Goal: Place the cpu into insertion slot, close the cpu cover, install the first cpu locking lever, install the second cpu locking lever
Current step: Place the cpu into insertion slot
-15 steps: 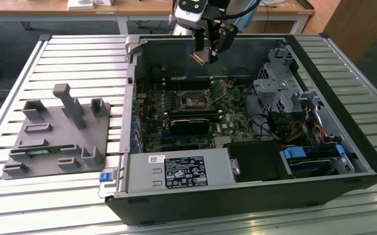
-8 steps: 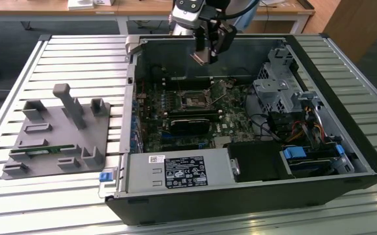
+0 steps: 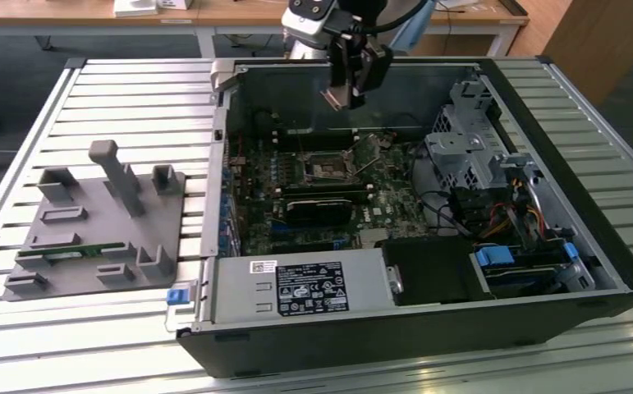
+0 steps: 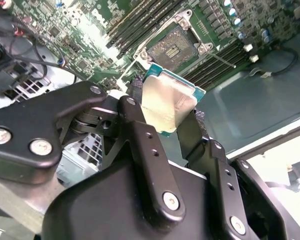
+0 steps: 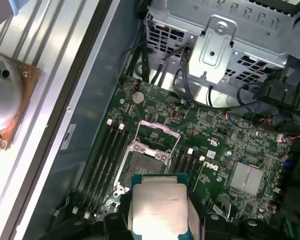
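My gripper [image 3: 349, 98] hangs above the open computer case, shut on the cpu [image 3: 337, 98]. In both wrist views the cpu [image 4: 166, 102] [image 5: 157, 206] is a pale silvery square with a green edge, pinched between two black fingers [image 4: 140, 132]. The insertion slot [image 3: 327, 167] [image 4: 176, 47] [image 5: 141, 165] lies bare on the green board below the chip, well apart from it. The cpu cover [image 5: 160, 128] stands raised at the slot's far side. A thin metal locking lever [image 4: 221, 58] sticks out beside the slot.
The case walls [image 3: 223, 107] surround the board. A silver drive cage [image 3: 464, 156] with cables, a power supply [image 3: 305, 287] and a black block [image 3: 322, 205] stand near the slot. A grey fixture plate [image 3: 92, 226] lies on the slatted table [image 3: 53, 328] at the exterior view's left.
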`<state>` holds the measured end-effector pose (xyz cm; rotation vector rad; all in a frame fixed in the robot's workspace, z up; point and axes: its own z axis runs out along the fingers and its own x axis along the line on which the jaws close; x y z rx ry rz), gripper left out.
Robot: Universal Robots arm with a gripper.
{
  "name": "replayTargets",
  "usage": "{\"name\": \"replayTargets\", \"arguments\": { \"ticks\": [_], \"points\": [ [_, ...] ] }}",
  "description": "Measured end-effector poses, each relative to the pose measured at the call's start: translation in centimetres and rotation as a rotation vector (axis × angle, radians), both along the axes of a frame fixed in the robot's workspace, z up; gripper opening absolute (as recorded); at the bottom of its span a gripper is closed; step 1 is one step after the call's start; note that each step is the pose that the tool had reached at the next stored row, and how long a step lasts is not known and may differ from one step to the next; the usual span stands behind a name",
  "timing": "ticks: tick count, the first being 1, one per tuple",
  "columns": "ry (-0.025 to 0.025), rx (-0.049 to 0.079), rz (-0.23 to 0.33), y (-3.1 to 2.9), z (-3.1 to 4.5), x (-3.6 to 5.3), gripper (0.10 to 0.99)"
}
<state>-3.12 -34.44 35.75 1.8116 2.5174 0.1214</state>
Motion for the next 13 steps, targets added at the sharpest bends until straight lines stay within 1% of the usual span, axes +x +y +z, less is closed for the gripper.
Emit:
{"name": "replayTargets", "arguments": {
  "ticks": [11,13],
  "points": [
    [0.0000,0.000,-0.186,0.00,-0.41,-0.01,0.529],
    [0.0001,0.000,-0.205,0.04,-0.49,-0.03,0.529]
  ]
}}
